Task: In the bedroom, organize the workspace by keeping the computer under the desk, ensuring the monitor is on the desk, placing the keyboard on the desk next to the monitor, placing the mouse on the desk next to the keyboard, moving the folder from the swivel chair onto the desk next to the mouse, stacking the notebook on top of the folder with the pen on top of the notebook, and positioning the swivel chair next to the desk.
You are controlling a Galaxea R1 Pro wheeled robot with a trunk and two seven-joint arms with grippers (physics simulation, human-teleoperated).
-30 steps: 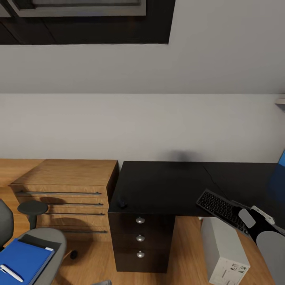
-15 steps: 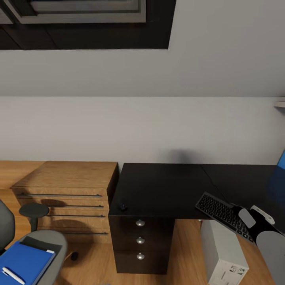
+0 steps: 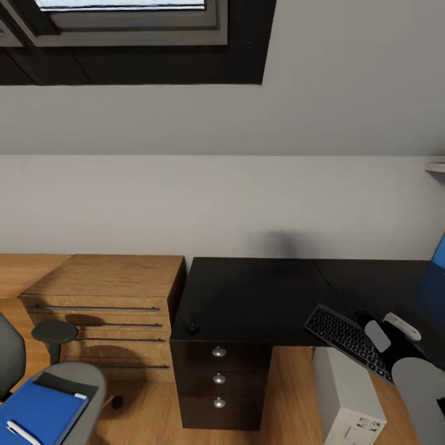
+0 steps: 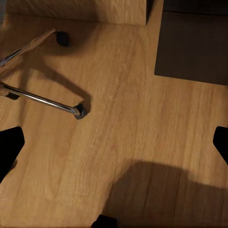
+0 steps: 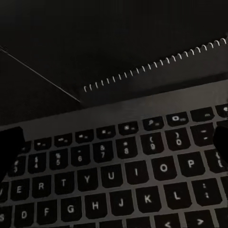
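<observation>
The left hand (image 4: 114, 142) hangs over the wood floor (image 4: 118, 118) with its fingers spread wide and nothing between them. On the chair (image 3: 86, 380) far to its side lie the blue folder (image 3: 40, 411) and a pen (image 3: 21, 432). The right hand (image 3: 392, 327) is open over the keyboard (image 3: 346, 334) at the front edge of the black worktop (image 3: 259, 296), fingers not gripping it. This looks like the keyboard step. Next, the keyboard should go flat near the monitor (image 3: 440, 253), beyond the hand. No boxes or bins show.

Home bedroom workspace, black desk (image 3: 259, 296), wooden dresser (image 3: 105, 296), swivel chair (image 3: 62, 383), wood floor (image 4: 133, 133)

Glossy black desk (image 3: 259, 296), wood-grain floor (image 4: 123, 128), matt grey keyboard (image 5: 118, 175).
</observation>
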